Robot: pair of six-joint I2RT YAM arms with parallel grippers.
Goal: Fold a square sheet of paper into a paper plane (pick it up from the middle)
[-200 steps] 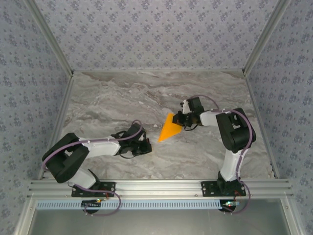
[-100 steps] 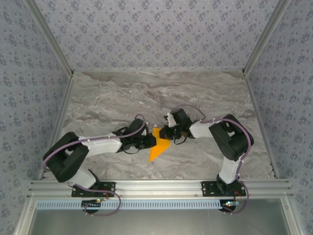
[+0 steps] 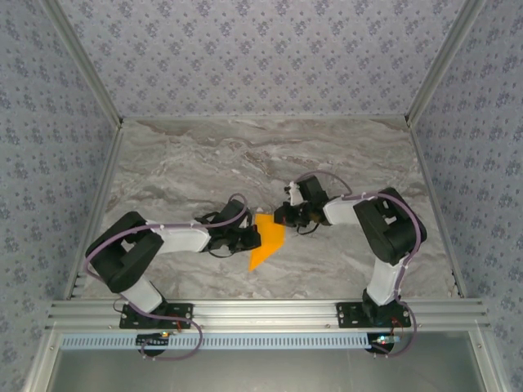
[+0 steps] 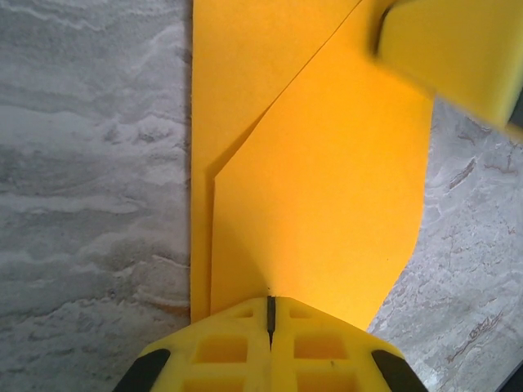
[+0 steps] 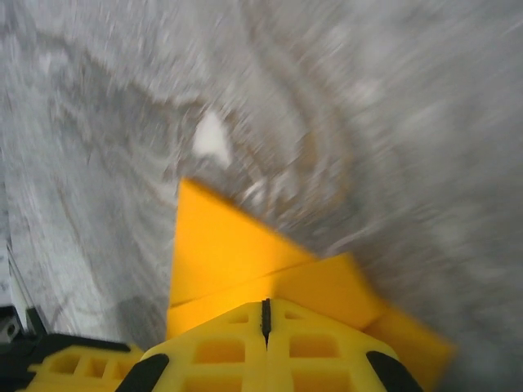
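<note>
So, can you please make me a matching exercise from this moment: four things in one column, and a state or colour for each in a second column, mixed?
Things:
1. left gripper
2. right gripper
3. orange paper
4. table

States:
A. grey, marbled
B. shut at the paper's far right corner
C. folded, tip toward the arm bases
D. shut at the paper's left edge

Pairs: 1-D, 2-B, 3-C, 4-A

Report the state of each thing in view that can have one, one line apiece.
orange paper: partly folded, with overlapping flaps and a diagonal crease, pressed from above.
left gripper: shut at the orange paper's left edge.
right gripper: shut at the orange paper's opposite side.
</note>
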